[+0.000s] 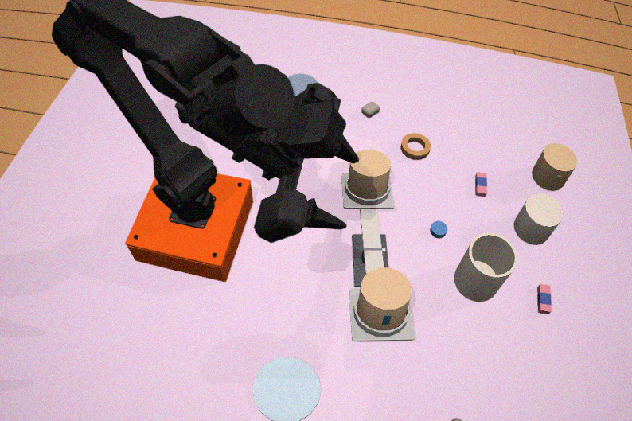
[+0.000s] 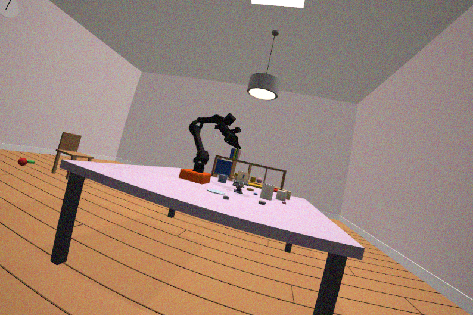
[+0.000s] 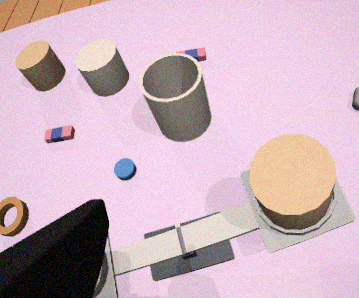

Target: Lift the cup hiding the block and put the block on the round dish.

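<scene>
My gripper [image 1: 349,192] [image 2: 238,146] [image 3: 243,201] is open and empty, held above the table beside the balance. The balance has a pale beam [image 1: 371,228] [image 3: 148,254] with a pan at each end; I cannot tell which end is lower. The far tan cup [image 1: 368,176] stands upright on one pan, hidden in the wrist view by a finger. The near tan cup [image 1: 385,296] [image 2: 242,176] [image 3: 292,175], with a small dark blue mark, stands on the other pan. The light blue round dish [image 1: 286,389] [image 2: 215,191] lies flat on the table, with no cup over it. No block shows.
A hollow grey cylinder [image 1: 479,273] [image 3: 181,110], a cream cylinder [image 1: 536,220] [image 3: 103,70] and another tan one [image 1: 552,169] [image 3: 42,67] stand past the balance. A wooden ring [image 1: 403,146], a blue disc [image 1: 438,228] and two erasers lie nearby. A blue cylinder [image 2: 222,178] stands behind the arm.
</scene>
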Available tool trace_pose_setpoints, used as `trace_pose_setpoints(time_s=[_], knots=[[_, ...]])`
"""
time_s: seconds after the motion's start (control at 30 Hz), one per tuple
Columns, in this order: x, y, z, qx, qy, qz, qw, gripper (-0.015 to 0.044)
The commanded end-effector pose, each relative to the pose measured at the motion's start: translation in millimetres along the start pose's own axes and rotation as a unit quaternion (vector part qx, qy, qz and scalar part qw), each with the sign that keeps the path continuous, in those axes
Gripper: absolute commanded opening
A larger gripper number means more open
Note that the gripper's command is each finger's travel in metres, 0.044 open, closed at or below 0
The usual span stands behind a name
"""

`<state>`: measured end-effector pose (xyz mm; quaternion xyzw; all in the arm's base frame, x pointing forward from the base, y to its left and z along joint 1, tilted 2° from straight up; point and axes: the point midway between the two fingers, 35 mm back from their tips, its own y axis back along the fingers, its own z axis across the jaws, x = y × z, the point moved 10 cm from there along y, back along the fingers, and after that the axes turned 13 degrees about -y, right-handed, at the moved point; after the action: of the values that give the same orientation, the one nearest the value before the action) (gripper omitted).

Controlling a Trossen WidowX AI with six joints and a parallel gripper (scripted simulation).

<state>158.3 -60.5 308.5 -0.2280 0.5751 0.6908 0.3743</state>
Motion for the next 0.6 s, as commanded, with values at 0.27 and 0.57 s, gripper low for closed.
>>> trace_pose_setpoints(time_s=[0.27,0.57], knots=[[59,4,21,-0.029,0.103,0.061,0.992,0.0440],[48,-7,27,-0.034,0.022,0.103,0.994,0.0440]])
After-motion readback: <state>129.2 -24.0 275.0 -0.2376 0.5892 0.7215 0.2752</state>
